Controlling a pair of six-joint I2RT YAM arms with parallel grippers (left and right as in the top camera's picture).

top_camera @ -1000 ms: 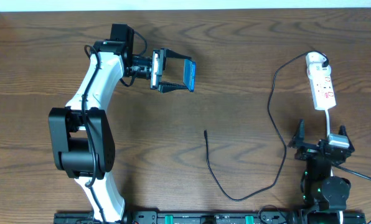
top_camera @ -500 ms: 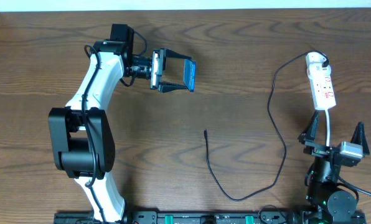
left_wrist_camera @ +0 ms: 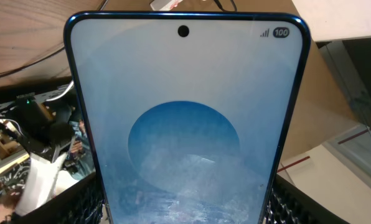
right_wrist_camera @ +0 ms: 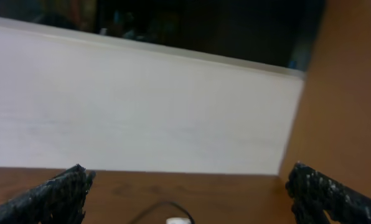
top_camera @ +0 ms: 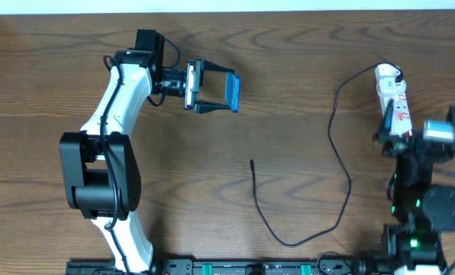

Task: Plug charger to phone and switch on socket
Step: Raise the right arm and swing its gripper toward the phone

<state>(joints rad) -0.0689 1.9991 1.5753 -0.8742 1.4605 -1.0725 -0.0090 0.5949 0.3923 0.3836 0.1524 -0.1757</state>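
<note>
Left tool (top_camera: 229, 92) is clamped on the phone (left_wrist_camera: 185, 124), holding it on edge above the worktop (top_camera: 288, 53), well apart from the socket (top_camera: 390, 93). Right tool (right_wrist_camera: 188, 177) has its jaws wide apart and empty, over the socket's cord end. The charger (top_camera: 336, 153) runs from the socket's other end, and its free tip lies on the worktop between socket and phone.

phone (left_wrist_camera: 185, 124): upright, fills most of the frame, lit pale blue with a darker blue disc
phone top: punch-hole lens at centre, signal bars and "100" at right
left tool (left_wrist_camera: 187, 210): dark textured fingers (left_wrist_camera: 290, 202) against both lower phone edges
surface (left_wrist_camera: 23, 31): brown wood, upper left
</note>
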